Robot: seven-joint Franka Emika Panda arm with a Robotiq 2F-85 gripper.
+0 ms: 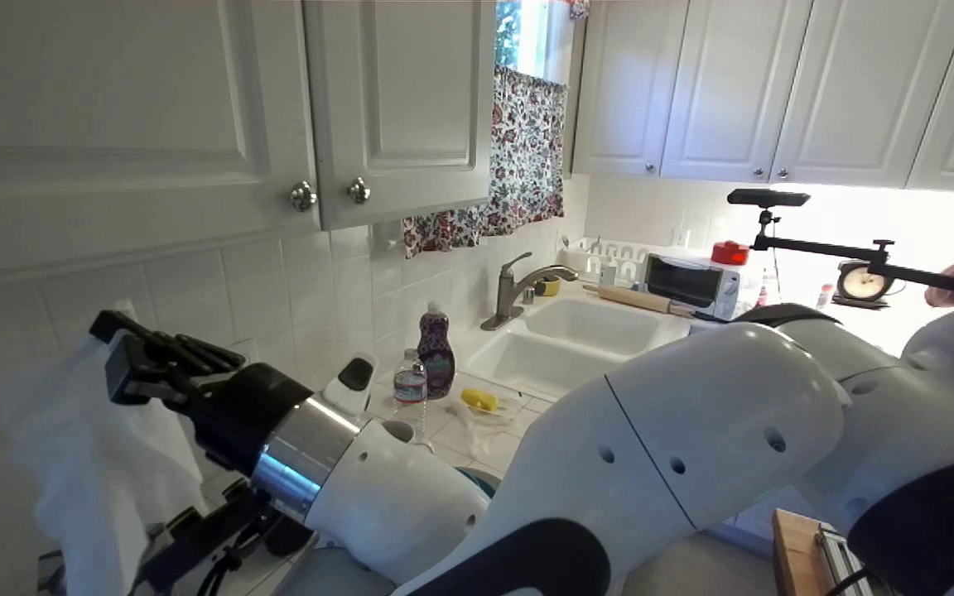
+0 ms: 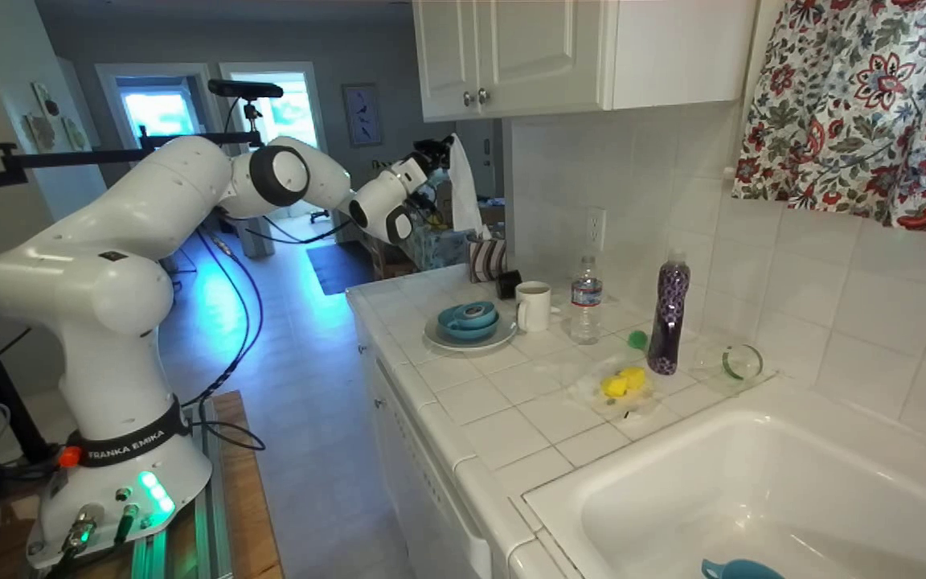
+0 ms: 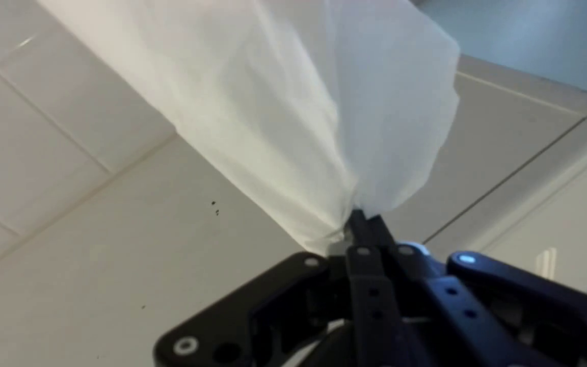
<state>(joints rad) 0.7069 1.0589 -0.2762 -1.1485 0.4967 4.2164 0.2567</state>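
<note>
The fingers of the gripper [image 3: 366, 219] are pressed together, and one end of a thin white sheet [image 3: 273, 112] is pinched at their tips; whether it is made of cloth or paper cannot be told. The sheet is held up in the air, and in both exterior views the rest of it is seen hanging down. In an exterior view its low end is seen close to the top of a striped thing [image 2: 487, 259] on the white tiled table [image 2: 475, 400], but whether the two touch cannot be told. Just beside the striped thing, a small black thing [image 2: 509, 284] is seen. Blue bowls [image 2: 469, 322] are stacked on a round plate [image 2: 471, 346], and a white mug [image 2: 533, 305] is set by the plate. A water bottle [image 2: 585, 297] and a purple bottle [image 2: 669, 314] are stood upright near the tiled wall [image 2: 648, 185]. A yellow thing [image 2: 622, 383] is seen near the foot of the purple bottle, and a small green thing [image 2: 637, 339] is seen there too. At the other end of the table a white sink [image 2: 563, 498] is set in, with a blue thing [image 2: 740, 569] partly seen inside it.
</note>
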